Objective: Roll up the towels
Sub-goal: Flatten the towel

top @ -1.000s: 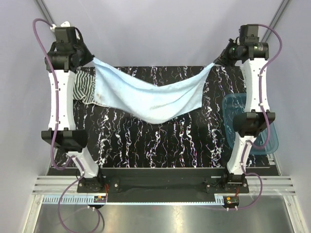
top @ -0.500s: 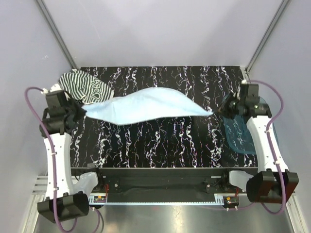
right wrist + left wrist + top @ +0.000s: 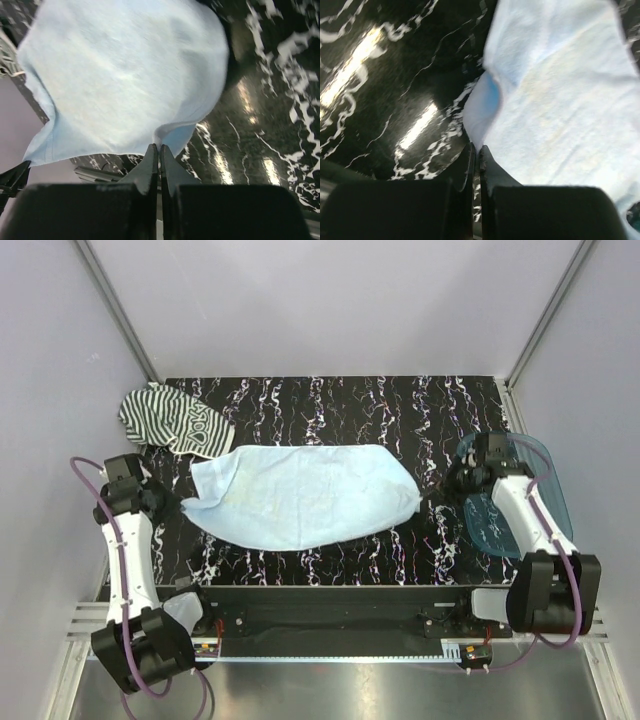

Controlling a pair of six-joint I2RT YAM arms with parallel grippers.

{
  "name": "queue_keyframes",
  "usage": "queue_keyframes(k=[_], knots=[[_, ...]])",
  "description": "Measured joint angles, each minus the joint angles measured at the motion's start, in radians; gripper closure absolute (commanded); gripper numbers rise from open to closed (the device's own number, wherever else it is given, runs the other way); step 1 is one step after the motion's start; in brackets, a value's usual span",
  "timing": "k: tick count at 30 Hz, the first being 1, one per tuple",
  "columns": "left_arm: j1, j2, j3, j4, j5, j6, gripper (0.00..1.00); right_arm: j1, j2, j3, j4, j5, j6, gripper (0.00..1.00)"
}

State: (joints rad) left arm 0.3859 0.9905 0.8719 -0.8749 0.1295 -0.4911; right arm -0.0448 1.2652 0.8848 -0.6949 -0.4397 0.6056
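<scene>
The pale blue towel (image 3: 300,495) is held spread over the black marbled table (image 3: 330,405), stretched between both arms. My left gripper (image 3: 178,505) is shut on its left corner; in the left wrist view the cloth (image 3: 560,100) runs up from the pinched gripper (image 3: 479,148). My right gripper (image 3: 432,495) is shut on the towel's right corner, and in the right wrist view the blue towel (image 3: 125,75) fans out from the closed gripper (image 3: 159,146). The striped towel (image 3: 165,422) lies crumpled at the table's back left, touching the blue one's edge.
A translucent blue plastic tray (image 3: 545,490) sits at the table's right edge, under the right arm. Pale enclosure walls with metal posts stand behind and beside the table. The arm bases are bolted along the near edge.
Both grippers have come down and toward the near side with the blue towel. It hung sagging in the air a second ago; now it is lower, still held up by both grippers.
</scene>
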Motion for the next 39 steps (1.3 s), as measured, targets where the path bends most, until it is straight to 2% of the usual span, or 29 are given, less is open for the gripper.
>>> queue_keyframes(k=[4, 7, 11, 14, 16, 17, 19, 22, 27, 30, 33, 36, 39], knots=[[-0.002, 0.049, 0.154, 0.008, 0.049, -0.020, 1.00, 0.001, 0.185, 0.330, -0.045, 0.001, -0.019, 1.00], [-0.011, 0.182, 0.386, 0.011, 0.089, -0.037, 1.00, 0.001, 0.397, 0.717, -0.106, 0.005, -0.043, 1.00], [-0.050, 0.447, 0.780, -0.001, 0.130, -0.048, 1.00, -0.005, 0.689, 1.255, -0.225, 0.015, -0.067, 1.00], [-0.084, 0.681, 1.127, -0.023, 0.160, -0.052, 1.00, -0.026, 0.946, 1.724, -0.328, 0.004, -0.065, 1.00], [-0.100, 0.818, 1.338, -0.047, 0.181, -0.055, 1.00, -0.058, 1.056, 1.896, -0.332, -0.033, -0.040, 1.00], [-0.104, 0.885, 1.445, -0.056, 0.196, -0.059, 1.00, -0.074, 1.064, 1.894, -0.323, -0.056, -0.023, 1.00], [-0.105, 0.947, 1.529, -0.040, 0.230, -0.066, 1.00, -0.113, 1.047, 1.801, -0.272, -0.108, 0.005, 1.00], [-0.103, 0.929, 1.464, -0.027, 0.262, -0.068, 1.00, -0.151, 1.001, 1.648, -0.220, -0.129, 0.011, 1.00], [-0.096, 0.692, 1.011, 0.042, 0.271, -0.042, 1.00, -0.150, 0.847, 1.357, -0.200, -0.132, -0.037, 1.00], [-0.061, 0.478, 0.666, 0.086, 0.274, -0.018, 1.00, -0.140, 0.645, 1.046, -0.130, -0.131, -0.068, 1.00], [-0.012, 0.277, 0.389, 0.102, 0.259, -0.005, 1.00, -0.135, 0.449, 0.761, -0.085, -0.124, -0.070, 1.00], [0.010, 0.128, 0.192, 0.119, 0.225, -0.004, 1.00, -0.134, 0.278, 0.486, -0.018, -0.111, -0.050, 1.00], [0.034, 0.069, 0.040, 0.128, 0.208, -0.011, 1.00, -0.132, 0.179, 0.224, 0.056, -0.096, -0.024, 1.00]])
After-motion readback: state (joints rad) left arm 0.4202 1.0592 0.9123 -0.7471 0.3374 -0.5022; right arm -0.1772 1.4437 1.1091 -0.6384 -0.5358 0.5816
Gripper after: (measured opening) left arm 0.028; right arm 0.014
